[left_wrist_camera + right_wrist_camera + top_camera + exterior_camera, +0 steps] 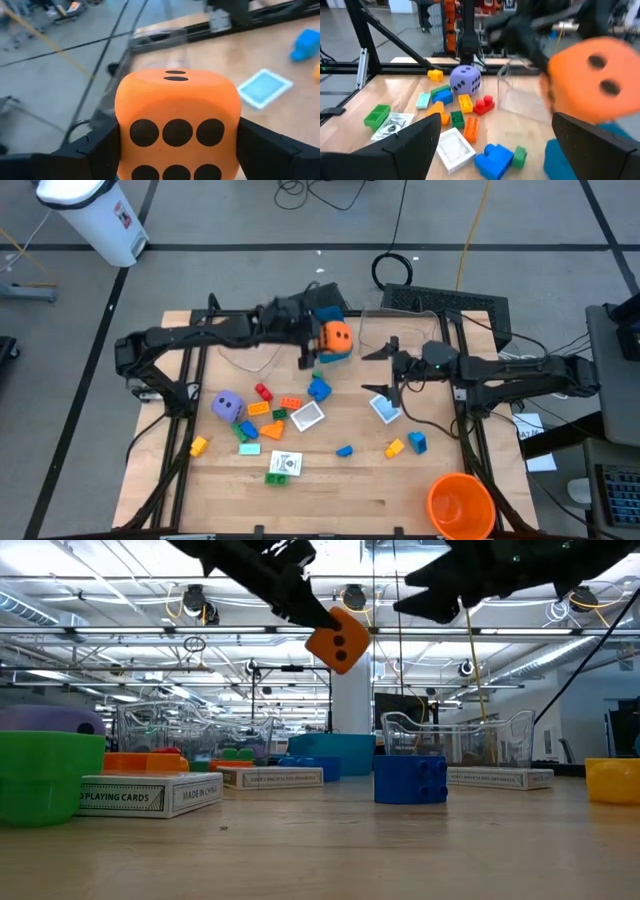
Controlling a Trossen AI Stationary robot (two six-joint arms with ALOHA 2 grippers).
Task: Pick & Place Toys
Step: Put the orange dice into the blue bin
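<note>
Left gripper (322, 343) is raised above the far-centre of the wooden table (350, 490), jaws pinching the large orange plastic die with black dots (335, 340) by two opposite faces; low view shows the die (338, 639) well clear of the tabletop, tilted, hanging under the dark fingers. Left wrist view confirms: die (177, 125) sits snug btwn both fingers (105, 150), three-dot row facing the camera. Right gripper (388, 375) hovers right of centre, jaws spread wide, nothing btwn them; a light-blue card with white border (384, 409) lies on the table just beside it. Remaining toys stay on the table: purple plastic die with dark dots (228, 406) at left, next to a loose cluster of red, orange, green and blue plastic bricks (268, 416); white picture card (307, 415) just right of that cluster; another white card with a dark print (285, 463) nearer the front edge w/ a green brick touching it. Single yellow brick (198, 445) apart at front left; small blue brick (344, 450) near centre; yellow brick (394, 447) and blue brick (417, 442) side by side at right. Blue brick w/ green piece (319, 387) lies below the held die. Big orange plastic cup (460, 505) stands at front-right corner. Clear plastic tub (385, 330) sits at the far edge, right of the held die.
</note>
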